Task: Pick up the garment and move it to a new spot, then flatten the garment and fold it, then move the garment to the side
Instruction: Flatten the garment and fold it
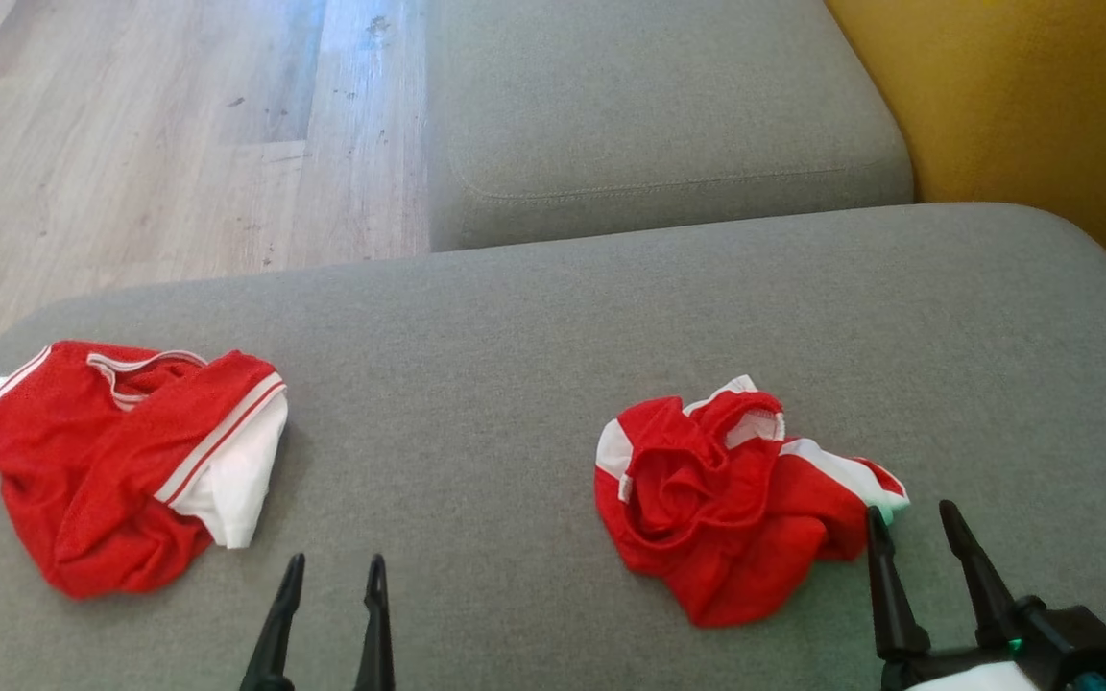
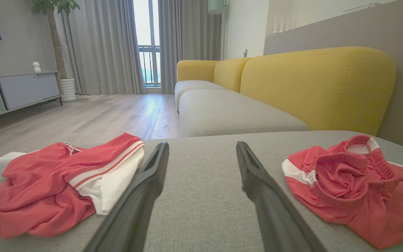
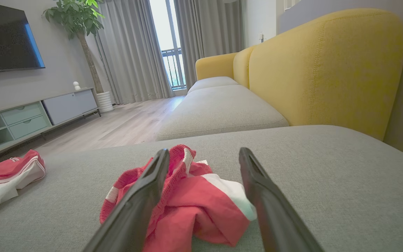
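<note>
Two crumpled red-and-white garments lie on the grey cushion [image 1: 476, 384]. The left garment [image 1: 121, 461] [image 2: 58, 182] [image 3: 5, 175] is bunched near the cushion's left edge. The right garment [image 1: 726, 499] [image 2: 359, 185] [image 3: 194, 199] sits right of centre. My right gripper [image 1: 913, 523] [image 3: 204, 157] is open, its tips at the right garment's white near corner, with the cloth lying between and under the fingers. My left gripper [image 1: 337, 568] [image 2: 201, 147] is open over bare cushion between the two garments, holding nothing.
A second grey seat cushion [image 1: 649, 115] lies beyond, with a yellow backrest [image 1: 1023, 96] at the right. Wooden floor [image 1: 159, 125] is to the left of the cushion. A TV cabinet [image 3: 37, 112], a plant and curtains stand farther off.
</note>
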### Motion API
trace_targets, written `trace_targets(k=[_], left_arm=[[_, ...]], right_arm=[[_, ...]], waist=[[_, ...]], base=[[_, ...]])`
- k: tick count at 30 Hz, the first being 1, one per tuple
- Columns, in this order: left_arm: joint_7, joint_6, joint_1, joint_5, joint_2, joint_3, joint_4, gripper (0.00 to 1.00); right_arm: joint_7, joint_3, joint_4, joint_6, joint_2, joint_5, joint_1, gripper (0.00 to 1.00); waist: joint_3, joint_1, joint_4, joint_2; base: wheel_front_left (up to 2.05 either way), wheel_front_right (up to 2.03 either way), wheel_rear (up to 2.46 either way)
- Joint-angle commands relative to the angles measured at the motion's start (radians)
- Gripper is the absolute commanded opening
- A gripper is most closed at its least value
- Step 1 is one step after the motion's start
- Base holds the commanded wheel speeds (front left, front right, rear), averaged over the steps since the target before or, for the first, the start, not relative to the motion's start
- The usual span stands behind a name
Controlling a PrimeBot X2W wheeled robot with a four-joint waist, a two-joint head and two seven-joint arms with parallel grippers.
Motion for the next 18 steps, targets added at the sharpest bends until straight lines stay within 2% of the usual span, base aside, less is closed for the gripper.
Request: trace_targets(k=[1,18], left_arm=[[-0.009,0.006,-0.039,0.004,-0.013,0.05,-0.031,1.0],[-0.009,0.002,-0.046,-0.019,-0.015,0.062,0.005,1.0]], right_arm=[[-0.011,0.024,-0.026,0.008,-0.005,-0.001,-0.033,1.0],[-0.011,0.029,-0.018,0.008,-0.005,-0.003,-0.032,1.0]], waist=[[-0.001,0.0001,0.002,0.0],[0.001,0.0001,0.007,0.0]], base=[[0.0,0.0,0.0],[0.0,0.0,0.0]])
